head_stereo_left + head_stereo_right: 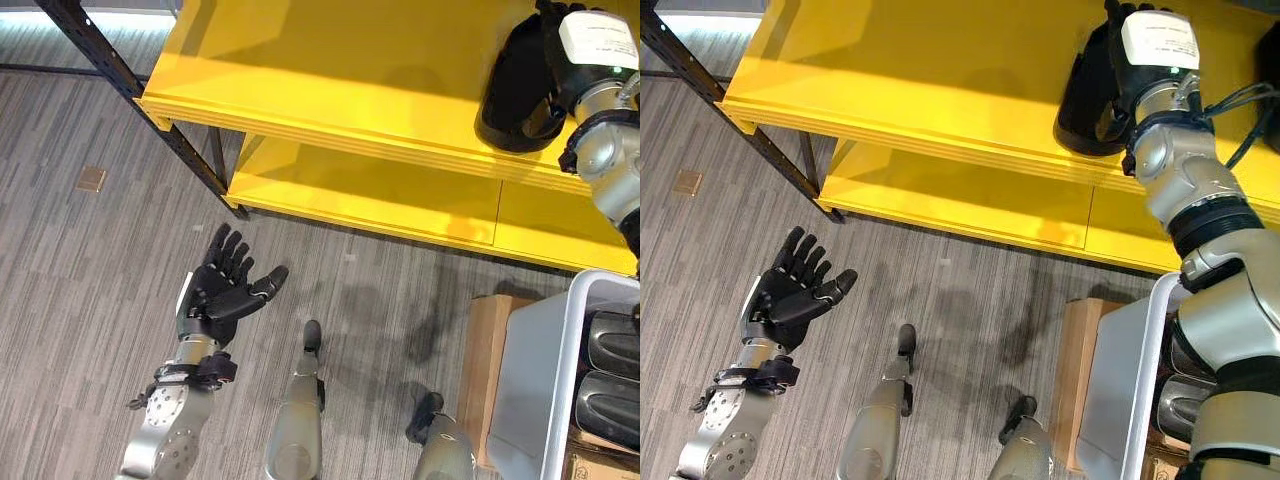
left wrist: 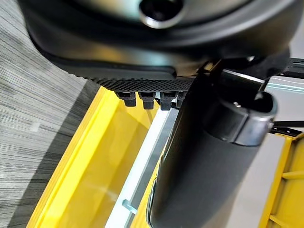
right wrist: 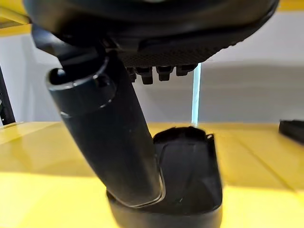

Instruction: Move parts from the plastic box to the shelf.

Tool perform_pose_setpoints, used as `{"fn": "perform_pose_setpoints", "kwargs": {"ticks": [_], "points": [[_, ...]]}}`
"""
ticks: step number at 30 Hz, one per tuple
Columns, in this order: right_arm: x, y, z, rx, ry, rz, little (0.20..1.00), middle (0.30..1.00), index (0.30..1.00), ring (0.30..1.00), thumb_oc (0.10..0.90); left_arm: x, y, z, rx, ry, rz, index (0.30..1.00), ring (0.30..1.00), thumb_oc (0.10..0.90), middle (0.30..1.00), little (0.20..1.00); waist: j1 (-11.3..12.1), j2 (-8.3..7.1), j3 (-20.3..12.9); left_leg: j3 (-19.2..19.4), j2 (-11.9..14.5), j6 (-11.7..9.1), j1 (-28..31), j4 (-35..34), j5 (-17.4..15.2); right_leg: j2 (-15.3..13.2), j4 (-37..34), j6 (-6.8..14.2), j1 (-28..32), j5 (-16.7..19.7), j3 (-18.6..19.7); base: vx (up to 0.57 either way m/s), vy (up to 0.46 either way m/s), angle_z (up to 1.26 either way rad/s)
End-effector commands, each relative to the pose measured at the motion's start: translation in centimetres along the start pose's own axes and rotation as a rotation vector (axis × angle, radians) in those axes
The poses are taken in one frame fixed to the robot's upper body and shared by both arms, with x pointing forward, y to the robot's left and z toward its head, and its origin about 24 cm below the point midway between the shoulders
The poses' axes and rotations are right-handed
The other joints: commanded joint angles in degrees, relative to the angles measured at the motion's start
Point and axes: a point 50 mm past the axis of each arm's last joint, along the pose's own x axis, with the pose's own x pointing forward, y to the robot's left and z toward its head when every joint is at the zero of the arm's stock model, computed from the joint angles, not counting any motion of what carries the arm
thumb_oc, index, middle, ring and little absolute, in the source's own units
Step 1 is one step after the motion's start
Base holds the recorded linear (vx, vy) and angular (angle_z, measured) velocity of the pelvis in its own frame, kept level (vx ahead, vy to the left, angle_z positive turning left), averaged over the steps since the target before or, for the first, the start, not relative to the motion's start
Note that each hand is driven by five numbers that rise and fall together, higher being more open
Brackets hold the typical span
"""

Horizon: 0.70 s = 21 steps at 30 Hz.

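**Placing a black part on the top shelf**

The right hand [image 1: 1145, 60] is up at the yellow shelf [image 1: 330, 60], over a black part [image 1: 515, 90] that stands on the top board. In the right wrist view the thumb [image 3: 114, 142] lies along the part [image 3: 190, 180] and seems to touch it, while the other fingers [image 3: 161, 72] look straight above it. The hand has let the part go.

The step in hand, as I judge it, is the setting down of this part on the shelf. The part looks to rest on the board already, close to the front edge.

The left hand [image 1: 228, 285] is low over the grey carpet floor [image 1: 90, 290], fingers spread and relaxed, holding nothing.

The plastic box [image 1: 545, 370] stands at the robot's right side, beside a cardboard box [image 1: 485, 370]. More dark parts [image 1: 612, 375] lie inside the plastic box.

The next move probably calls for lifting the right hand straight away from the part, so that it does not tip. Then the hand should go down to the plastic box for another part.
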Motion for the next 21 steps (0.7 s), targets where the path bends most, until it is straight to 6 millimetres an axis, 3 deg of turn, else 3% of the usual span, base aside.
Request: {"fn": "perform_pose_setpoints", "kwargs": {"ticks": [1,7,11,13,18,21], "points": [[1.4,-8.3,1.0,-0.067,-0.049,-0.247,1.0,1.0,1.0,1.0,0.9,0.7,-0.8,4.6,-0.008,-0.228,-0.084,1.0,1.0,0.9,1.0,1.0,-0.5,-3.99,-2.8,-1.3,3.1,-3.8,5.1,8.1,-14.0,3.8,-9.1,-2.1,0.4,8.2,1.0,-0.01,-0.019,-0.08],[1.3,-8.6,0.4,-0.118,-0.043,-0.236,1.0,1.0,1.0,1.0,0.9,0.7,-0.6,4.5,-0.001,-0.224,-0.086,1.0,1.0,0.9,1.0,1.0,-0.8,-4.15,-3.3,-1.2,3.3,-3.9,5.8,7.8,-13.9,3.8,-9.3,-2.1,1.0,8.2,0.9,0.0,-0.006,-0.03],[0.9,-8.8,0.7,-0.052,-0.077,-0.259,1.0,1.0,1.0,1.0,0.9,0.7,-0.6,4.5,0.009,-0.22,-0.086,1.0,1.0,0.9,1.0,1.0,-1.5,-4.18,-4.1,-1.0,3.6,-4.0,6.8,7.3,-13.9,4.0,-9.6,-2.0,1.6,8.1,1.2,0.0,0.0,0.0],[0.4,-8.5,0.8,0.056,-0.086,-0.277,1.0,1.0,1.0,1.0,0.9,0.8,-0.6,4.4,0.013,-0.216,-0.08,1.0,1.0,0.9,1.0,1.0,-2.1,-4.2,-4.3,-0.8,3.7,-4.0,7.4,7.1,-13.9,4.1,-10.0,-2.0,2.2,8.2,1.4,0.0,0.0,0.0],[-2.0,-7.0,3.4,0.372,-0.264,-0.266,1.0,1.0,1.0,1.0,0.9,0.9,-0.7,4.2,0.017,-0.202,-0.076,1.0,1.0,0.9,1.0,1.0,-4.1,-4.52,-5.5,0.2,4.2,-3.8,9.9,6.2,-14.1,4.5,-11.5,-1.8,3.8,8.5,2.1,0.01,-0.004,-0.09],[-3.7,-5.8,3.3,0.498,-0.301,-0.253,1.0,1.0,1.0,1.0,0.9,0.7,-0.7,4.0,0.01,-0.186,-0.074,1.0,1.0,0.9,1.0,1.0,-4.8,-4.81,-6.2,0.6,4.3,-3.7,11.0,5.5,-14.0,4.5,-12.3,-1.7,4.7,8.9,2.2,0.02,-0.004,-0.16]]}}
